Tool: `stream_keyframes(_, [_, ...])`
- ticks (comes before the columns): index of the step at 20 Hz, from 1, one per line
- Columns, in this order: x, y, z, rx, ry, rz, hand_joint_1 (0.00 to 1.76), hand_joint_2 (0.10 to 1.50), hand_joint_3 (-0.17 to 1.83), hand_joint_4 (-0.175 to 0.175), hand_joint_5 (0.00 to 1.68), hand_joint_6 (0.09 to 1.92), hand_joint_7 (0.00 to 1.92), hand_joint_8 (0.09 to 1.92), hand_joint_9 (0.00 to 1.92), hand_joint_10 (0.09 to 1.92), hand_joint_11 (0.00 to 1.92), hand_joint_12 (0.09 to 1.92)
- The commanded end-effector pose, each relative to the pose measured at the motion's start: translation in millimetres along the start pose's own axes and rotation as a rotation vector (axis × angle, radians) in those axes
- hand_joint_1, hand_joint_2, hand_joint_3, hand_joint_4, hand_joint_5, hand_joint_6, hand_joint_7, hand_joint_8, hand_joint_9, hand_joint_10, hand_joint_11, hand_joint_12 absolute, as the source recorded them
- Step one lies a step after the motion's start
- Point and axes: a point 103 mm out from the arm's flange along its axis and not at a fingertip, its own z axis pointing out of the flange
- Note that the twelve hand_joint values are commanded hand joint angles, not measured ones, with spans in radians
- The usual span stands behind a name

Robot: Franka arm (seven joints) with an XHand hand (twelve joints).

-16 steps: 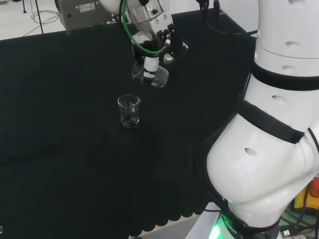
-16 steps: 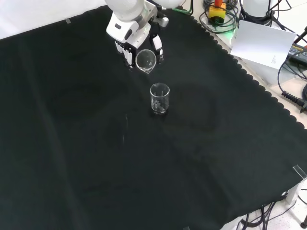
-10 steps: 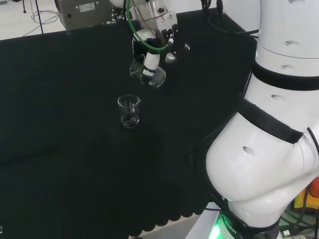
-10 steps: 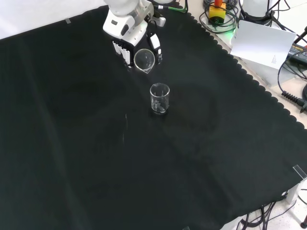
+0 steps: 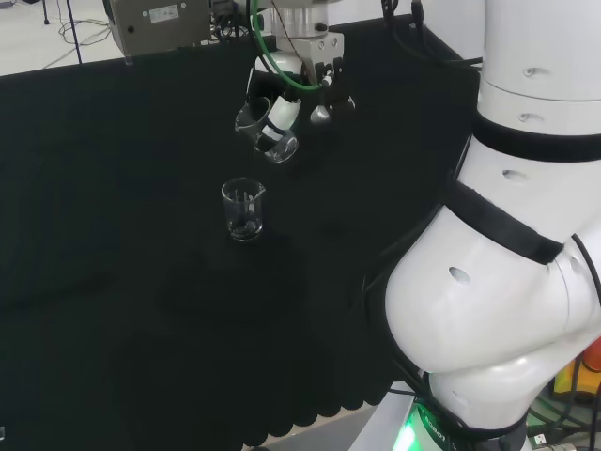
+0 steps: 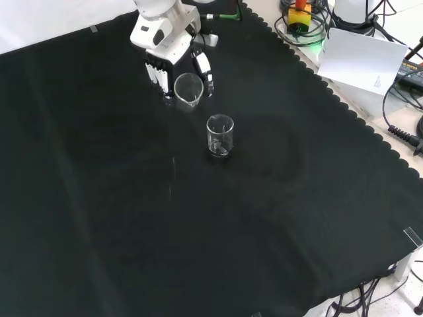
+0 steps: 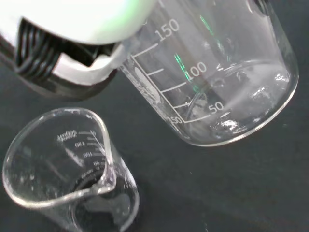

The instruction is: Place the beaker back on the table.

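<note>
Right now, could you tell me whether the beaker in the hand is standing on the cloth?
No. In the head view the held beaker hangs tilted in the hand, above the cloth.

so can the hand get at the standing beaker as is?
Probably not: the hand is already curled round a tilted beaker held above the cloth. The standing beaker stands apart with nothing around it, so only the occupied hand blocks it.

This is a robotics lab. A bench (image 6: 99, 198) draped in black cloth carries graduated glass beakers (image 6: 220, 135), and a white robot arm (image 5: 507, 282) stands at its edge. Cables (image 6: 403, 105), a grey instrument box (image 5: 160, 23) and a red stop button (image 6: 301, 8) crowd the edges.
</note>
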Motion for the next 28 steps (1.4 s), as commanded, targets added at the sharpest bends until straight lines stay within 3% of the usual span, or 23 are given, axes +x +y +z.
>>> stream_keyframes(1, [-20,32,25,-0.072,0.104,-0.028,1.31,0.76,0.37,-0.175,1.39,0.33,1.57,0.09,1.61,0.09,1.28,0.73])
stream_keyframes(5, [-25,46,38,-0.102,0.162,-0.056,1.31,0.77,0.36,-0.175,1.39,0.33,1.56,0.09,1.61,0.09,1.28,0.73])
stream_keyframes(13, [-31,67,58,-0.175,0.252,-0.066,1.31,0.78,0.35,-0.175,1.39,0.33,1.56,0.09,1.6,0.09,1.27,0.73])
stream_keyframes(17, [-33,73,65,-0.193,0.31,-0.06,1.31,0.78,0.34,-0.175,1.39,0.33,1.56,0.09,1.6,0.09,1.27,0.73])
stream_keyframes(22, [-35,78,75,-0.207,0.319,-0.036,1.31,0.79,0.33,-0.175,1.39,0.33,1.56,0.09,1.6,0.09,1.26,0.74])
stream_keyframes(24, [-36,79,79,-0.208,0.321,-0.027,1.31,0.69,0.51,-0.048,1.37,0.4,1.6,0.09,1.59,0.09,1.26,0.75])
stream_keyframes(25, [-37,80,81,-0.207,0.32,-0.026,1.31,0.65,0.57,-0.012,1.36,0.42,1.61,0.09,1.59,0.09,1.26,0.75])
stream_keyframes(28, [-39,82,85,-0.212,0.318,-0.023,1.3,0.62,0.63,0.024,1.36,0.45,1.62,0.09,1.59,0.09,1.26,0.76])
